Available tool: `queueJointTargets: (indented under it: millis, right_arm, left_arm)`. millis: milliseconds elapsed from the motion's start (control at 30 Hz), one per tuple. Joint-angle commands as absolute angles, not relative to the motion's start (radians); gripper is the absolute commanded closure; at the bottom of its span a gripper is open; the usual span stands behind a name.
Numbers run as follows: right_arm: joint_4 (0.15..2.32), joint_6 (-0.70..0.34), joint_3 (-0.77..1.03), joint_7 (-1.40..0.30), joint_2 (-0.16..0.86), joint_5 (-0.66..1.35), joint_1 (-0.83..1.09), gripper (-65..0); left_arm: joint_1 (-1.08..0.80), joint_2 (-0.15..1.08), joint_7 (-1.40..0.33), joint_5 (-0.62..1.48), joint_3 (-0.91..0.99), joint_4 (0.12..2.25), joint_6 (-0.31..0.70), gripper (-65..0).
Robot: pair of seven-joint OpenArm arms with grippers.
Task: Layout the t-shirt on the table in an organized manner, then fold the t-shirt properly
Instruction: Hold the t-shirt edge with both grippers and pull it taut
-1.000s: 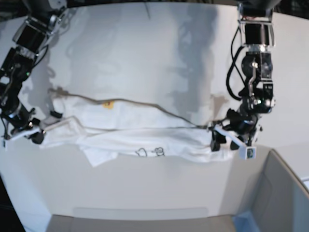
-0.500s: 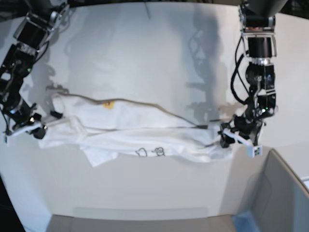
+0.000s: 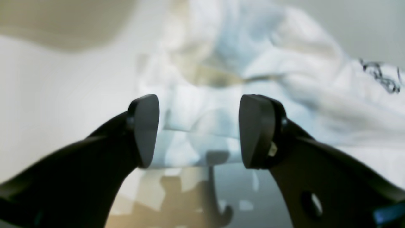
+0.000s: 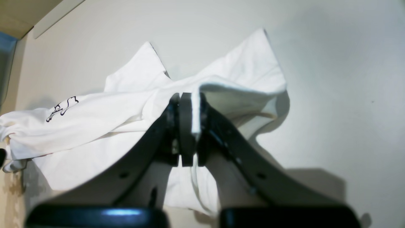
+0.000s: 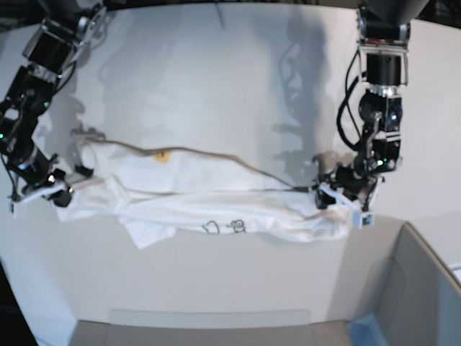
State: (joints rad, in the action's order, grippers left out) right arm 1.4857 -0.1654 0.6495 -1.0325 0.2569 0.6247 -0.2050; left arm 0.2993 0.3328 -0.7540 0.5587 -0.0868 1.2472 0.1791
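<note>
the t-shirt [image 5: 209, 198] lies stretched in a long crumpled band across the white bench [image 5: 216, 86]. the right end effector [image 4: 189, 126] is clamped on a fold at one end. the left end effector [image 3: 198, 129] hovers at the other end, jaws apart, holding nothing.

No readable text, label, brand or number shows in any view. The only marks are on the t-shirt [image 5: 216, 209]: a small black outline drawing near its front edge [image 5: 222, 227], seen also from the right wrist [image 4: 61, 108] and, blurred, from the left wrist [image 3: 379, 76], and a small yellow-orange spot of print [image 5: 163, 155]. Both are too small or too folded to make out as letters.
</note>
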Motion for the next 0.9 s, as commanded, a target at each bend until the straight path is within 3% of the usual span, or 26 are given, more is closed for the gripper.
queueJointTargets:
  millis: [0,333,533,867]
  right_arm:
    - [1.506,-0.173,0.651,-1.013,0.274,0.638,-0.228,0.0]
    - [1.508,-0.173,0.657,-1.013,0.274,0.638,-0.214,0.0]
    - [1.508,-0.173,0.656,-1.013,0.274,0.638,-0.214,0.0]
    - [1.517,-0.173,0.659,-1.012,0.278,0.638,-0.214,0.0]
  left_arm:
    - [0.320,0.344,-0.716,0.567,-0.087,1.244,0.182,-38.0]
    - [0.323,0.343,-0.667,0.570,-0.085,1.190,0.177,-19.6]
    - [0.344,0.341,-0.665,0.572,-0.085,1.190,0.177,-2.7]
    - [0.343,0.341,-0.665,0.573,-0.081,1.310,0.176,-0.9]
